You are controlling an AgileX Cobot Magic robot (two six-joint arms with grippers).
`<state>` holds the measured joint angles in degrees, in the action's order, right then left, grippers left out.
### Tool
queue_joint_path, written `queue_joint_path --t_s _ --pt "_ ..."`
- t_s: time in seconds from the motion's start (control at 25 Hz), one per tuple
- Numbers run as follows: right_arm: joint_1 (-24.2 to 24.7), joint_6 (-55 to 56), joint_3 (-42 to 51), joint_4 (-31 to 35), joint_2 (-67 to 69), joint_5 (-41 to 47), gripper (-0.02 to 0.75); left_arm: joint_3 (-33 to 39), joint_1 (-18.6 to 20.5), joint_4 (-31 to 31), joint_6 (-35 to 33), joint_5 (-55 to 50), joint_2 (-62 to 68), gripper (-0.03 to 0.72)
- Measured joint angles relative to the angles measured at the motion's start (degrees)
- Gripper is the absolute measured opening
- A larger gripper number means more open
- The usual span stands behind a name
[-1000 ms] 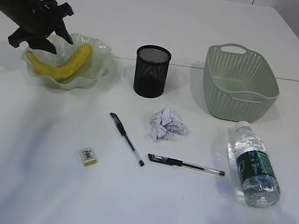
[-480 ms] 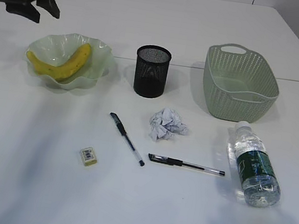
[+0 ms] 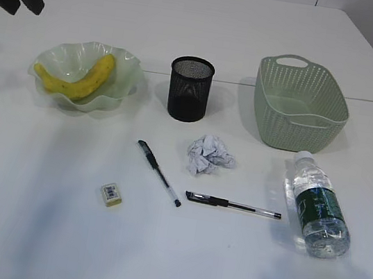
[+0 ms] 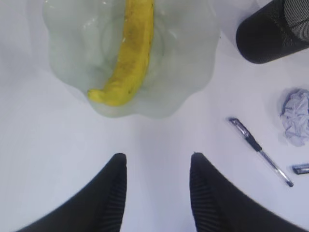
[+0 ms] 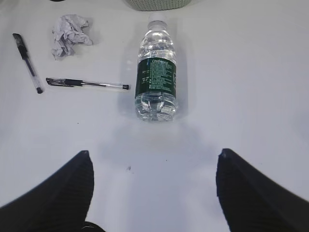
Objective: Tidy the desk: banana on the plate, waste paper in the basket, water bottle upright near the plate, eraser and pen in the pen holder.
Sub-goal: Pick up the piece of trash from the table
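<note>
At the upper left of the exterior view, the banana (image 3: 76,79) lies in the plate (image 3: 125,67). Right of centre, the water bottle (image 3: 318,205) lies flat on the desk (image 3: 32,229); its dark-green label carries white print too small to read. The eraser (image 3: 111,194) sleeve print is likewise illegible. Left gripper (image 4: 157,162) and right gripper (image 5: 153,159) fingers stand apart, holding nothing.

black mesh pen holder (image 3: 189,89), seemingly metal
</note>
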<state>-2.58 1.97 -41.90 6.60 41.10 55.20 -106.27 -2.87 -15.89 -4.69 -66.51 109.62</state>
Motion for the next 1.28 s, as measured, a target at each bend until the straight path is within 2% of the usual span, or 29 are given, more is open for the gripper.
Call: queue_joint_path --t_s 0.24,0.6,0.72,1.08,1.28 --pt "0.0 0.0 0.0 0.0 0.0 0.0 0.585 8.5 0.0 0.5 -0.6 -0.8 -5.3 0.302" --pt "0.0 0.0 -0.2 0.0 0.0 0.6 0.585 33.8 0.0 0.6 -1.6 5.8 -23.7 0.301" --pt "0.0 0.0 -1.6 0.0 0.0 1.6 0.585 38.9 0.0 1.5 -1.7 6.8 -30.7 0.293" --pt "-0.3 0.0 -11.4 0.8 7.5 5.3 0.586 40.1 0.0 8.0 -1.1 6.8 -35.3 0.289" --pt "-4.3 -0.5 -20.3 0.9 16.6 6.4 0.585 40.1 0.0 11.1 0.2 6.5 -35.3 0.285"
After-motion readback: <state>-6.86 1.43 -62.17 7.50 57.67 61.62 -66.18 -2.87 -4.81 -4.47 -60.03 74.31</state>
